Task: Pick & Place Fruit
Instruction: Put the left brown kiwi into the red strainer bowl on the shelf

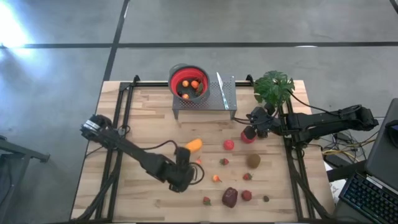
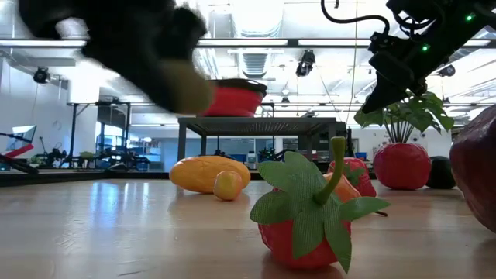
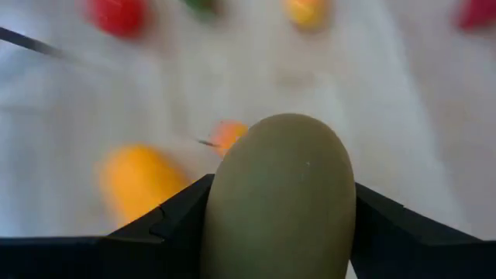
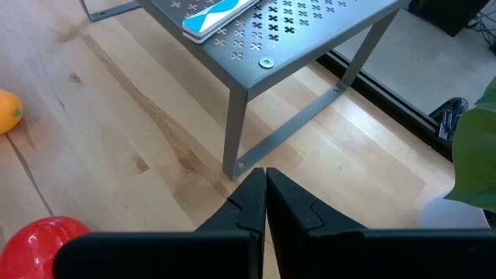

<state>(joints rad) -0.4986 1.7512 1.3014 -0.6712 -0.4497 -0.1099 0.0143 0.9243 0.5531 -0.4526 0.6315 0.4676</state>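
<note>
Now the left end effector point(image 3: 279, 232) clamps a brown-green kiwi point(image 3: 280, 194) between its fingers, an elongated orange fruit point(image 3: 138, 180) just beyond it, while the right end effector point(image 4: 266, 203) waits fully closed, empty.

My build: two dark jointed arms.
My left arm point(image 1: 134, 155) and right arm point(image 1: 323, 121) are matt black, with black cables looped alongside and angular black fingers point(image 4: 248, 209).
</note>
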